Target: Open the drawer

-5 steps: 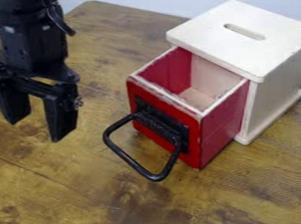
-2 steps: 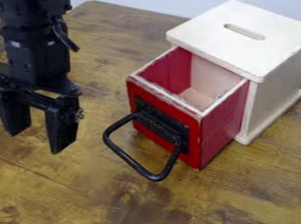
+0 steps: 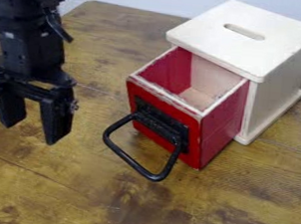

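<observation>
The red drawer (image 3: 205,124) stands pulled well out of the pale wooden cabinet (image 3: 260,50), so its pale wood inside shows from above. A black plate sits on its front, and a large black loop handle (image 3: 139,151) hangs from it down to the table. My black gripper (image 3: 27,120) hovers over the table to the left of the handle, pointing down. Its two fingers (image 3: 56,121) stand wide apart and hold nothing. A clear gap separates the nearer finger from the handle.
The cabinet has a slot in its top (image 3: 245,32). The worn wooden table (image 3: 65,196) reaches to the front and left. Its far edge meets a pale wall at the top of the view.
The gripper has stayed open and empty and has barely shifted. The drawer and its handle have not moved.
</observation>
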Motion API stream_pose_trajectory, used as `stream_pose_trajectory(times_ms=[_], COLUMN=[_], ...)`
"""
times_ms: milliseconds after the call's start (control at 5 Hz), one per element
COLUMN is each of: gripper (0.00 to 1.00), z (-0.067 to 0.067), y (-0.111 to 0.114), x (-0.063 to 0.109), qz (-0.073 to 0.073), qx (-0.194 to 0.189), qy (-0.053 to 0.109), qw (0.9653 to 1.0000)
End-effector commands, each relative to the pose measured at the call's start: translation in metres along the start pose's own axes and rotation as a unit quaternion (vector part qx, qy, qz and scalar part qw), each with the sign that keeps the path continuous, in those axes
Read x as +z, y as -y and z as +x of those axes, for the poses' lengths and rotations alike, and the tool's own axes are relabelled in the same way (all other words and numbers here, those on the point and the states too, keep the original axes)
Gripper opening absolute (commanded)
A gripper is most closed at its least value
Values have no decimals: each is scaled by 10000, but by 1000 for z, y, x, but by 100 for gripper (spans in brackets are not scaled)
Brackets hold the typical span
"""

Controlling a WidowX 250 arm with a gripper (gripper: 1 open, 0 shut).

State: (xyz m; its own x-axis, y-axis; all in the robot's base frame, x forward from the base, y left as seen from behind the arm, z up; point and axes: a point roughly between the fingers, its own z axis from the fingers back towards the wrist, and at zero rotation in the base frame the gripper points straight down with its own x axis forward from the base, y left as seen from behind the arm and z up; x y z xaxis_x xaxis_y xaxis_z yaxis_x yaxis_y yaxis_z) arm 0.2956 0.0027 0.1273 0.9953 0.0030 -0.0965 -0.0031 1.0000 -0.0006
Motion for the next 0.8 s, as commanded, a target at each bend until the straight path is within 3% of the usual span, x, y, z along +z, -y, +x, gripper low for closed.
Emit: stream_pose_trajectory(times_ms=[0,600], gripper=[100,100], z=[6,9], y=[-9,-2], x=[30,25], qz=[87,147], qx=[104,114], qy=[456,473], qw=[9989,9987])
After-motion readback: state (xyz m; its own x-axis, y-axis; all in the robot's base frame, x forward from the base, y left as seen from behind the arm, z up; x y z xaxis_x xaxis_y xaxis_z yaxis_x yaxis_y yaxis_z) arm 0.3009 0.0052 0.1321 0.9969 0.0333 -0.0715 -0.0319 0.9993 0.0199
